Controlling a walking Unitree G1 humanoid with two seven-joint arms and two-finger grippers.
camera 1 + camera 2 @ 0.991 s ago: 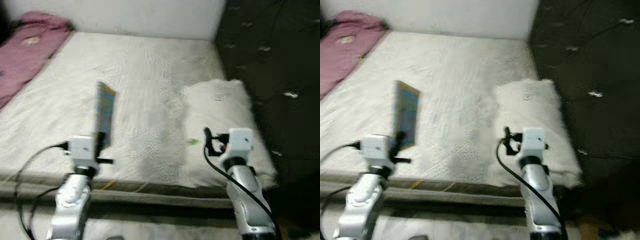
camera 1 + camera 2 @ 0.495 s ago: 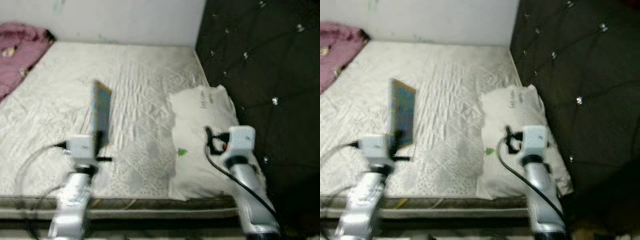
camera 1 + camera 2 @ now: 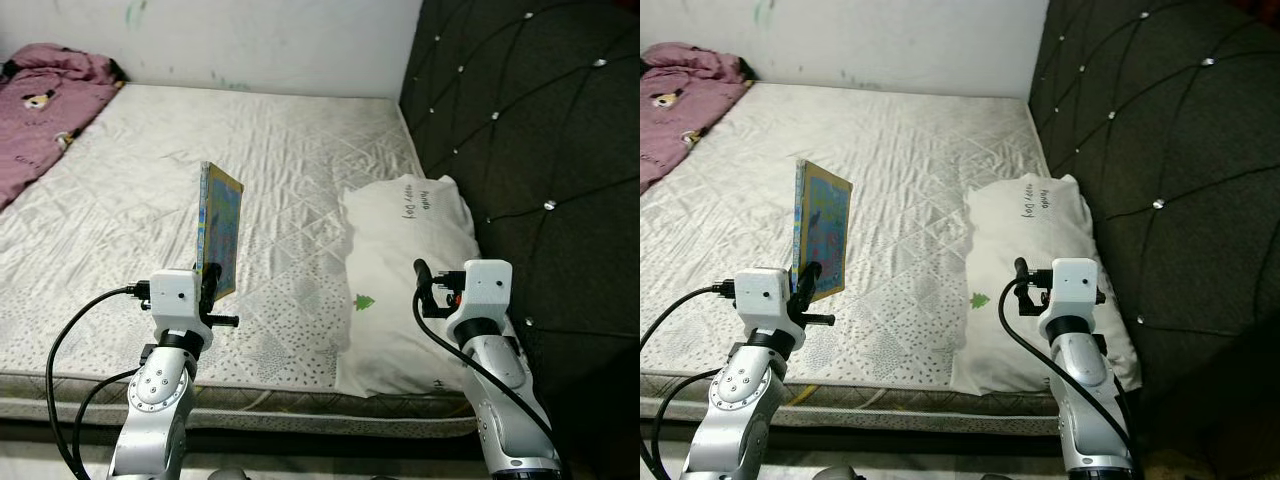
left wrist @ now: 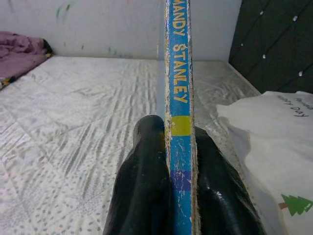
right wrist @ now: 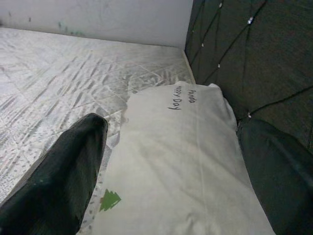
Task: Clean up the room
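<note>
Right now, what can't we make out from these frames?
- Book: head views show it at an angle, cover art unreadable; in the left wrist view the left gripper covers its lower spine.
- Pillow: the right arm hides its near corner.
- Pink blanket: cut off by the picture's left edge.
- Floor by the bed: cropped at the bottom edge.

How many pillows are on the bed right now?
1. The white pillow lies on the mattress on the robot's right, beside the dark headboard, under the open right gripper. The pink blanket could hide another.
</note>
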